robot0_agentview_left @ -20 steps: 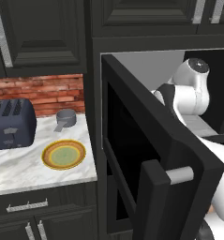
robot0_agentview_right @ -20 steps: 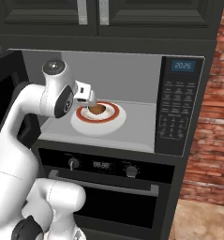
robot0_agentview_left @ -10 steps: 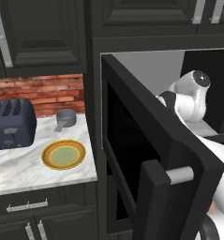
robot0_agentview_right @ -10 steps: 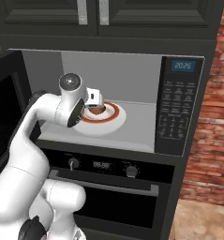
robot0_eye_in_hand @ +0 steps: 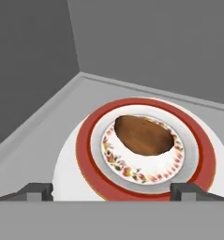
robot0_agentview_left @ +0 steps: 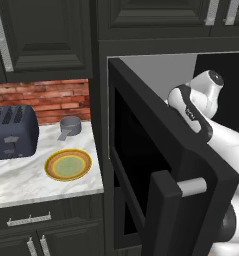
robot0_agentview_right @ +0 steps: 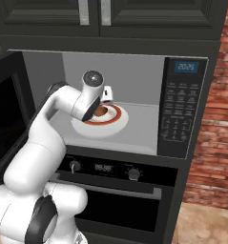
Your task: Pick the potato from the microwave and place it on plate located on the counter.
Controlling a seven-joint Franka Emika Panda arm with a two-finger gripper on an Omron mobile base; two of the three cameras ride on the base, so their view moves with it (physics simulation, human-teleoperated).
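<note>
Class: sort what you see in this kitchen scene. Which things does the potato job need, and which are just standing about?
Needed: potato, microwave, yellow-rimmed plate, counter, gripper.

Standing about: toaster, small grey pot, red-rimmed plate under the potato, oven below.

Potato (robot0_eye_in_hand: 144, 135): brown, rounded lump, seen lying in the flowered centre of a white dish with a red ring (robot0_eye_in_hand: 205, 164), inside the microwave (robot0_agentview_right: 182, 107); untouched

Microwave: large black box set into dark cabinetry, light grey inside, lit display and keypad on the right panel; door (robot0_agentview_left: 156, 165) swung wide open, black bar handle on a grey cylindrical post at its free edge

Plate (robot0_agentview_left: 68, 165): round, shallow, yellow-orange rim, pale green centre; laid flat on the counter (robot0_agentview_left: 21, 182), near its front edge, left of the open door

Counter: white-grey veined marble over black cabinets with silver handles
</note>
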